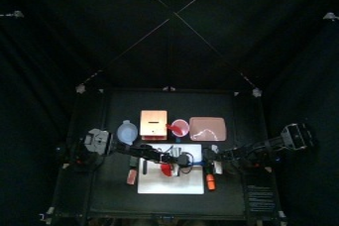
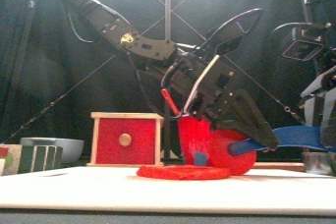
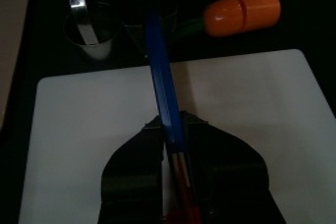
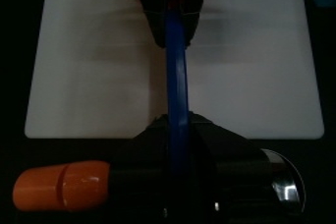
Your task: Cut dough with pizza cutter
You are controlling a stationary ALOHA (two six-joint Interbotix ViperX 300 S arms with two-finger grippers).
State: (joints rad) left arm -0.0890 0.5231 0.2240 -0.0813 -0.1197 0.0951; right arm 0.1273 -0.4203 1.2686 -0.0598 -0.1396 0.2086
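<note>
Curtains [image 1: 54, 61] of black cloth hang all around the small black table [image 1: 259, 205]. On the left in the front view sits a gray bowl [image 2: 59, 147], and next to it stands a wooden box [image 2: 126, 140] with a red front. From above, a pink tray [image 1: 207, 128] lies behind the white board [image 1: 153, 182], to the right of the box. The left arm comes in from the left and reaches to the middle of the board. Its gripper [image 2: 199, 90] is clamped on the thin top part of the pizza cutter [image 2: 210, 141]. The cutter is red with a round wheel and a long blue handle [image 2: 296, 138]. The wheel stands beside the dough [image 2: 184, 172], a flat red lump that lies on the board near the middle. The blue handle sticks out to the right, and the right gripper [image 4: 176, 135] is shut on it, with the handle running between its jaws. In both wrist views the handle runs straight across the white board. An orange thing [image 4: 63, 189] that looks like a toy carrot lies on the dark table just off the board's edge, on the right side. A small shiny metal cup [image 3: 86, 33] stands near it.
</note>
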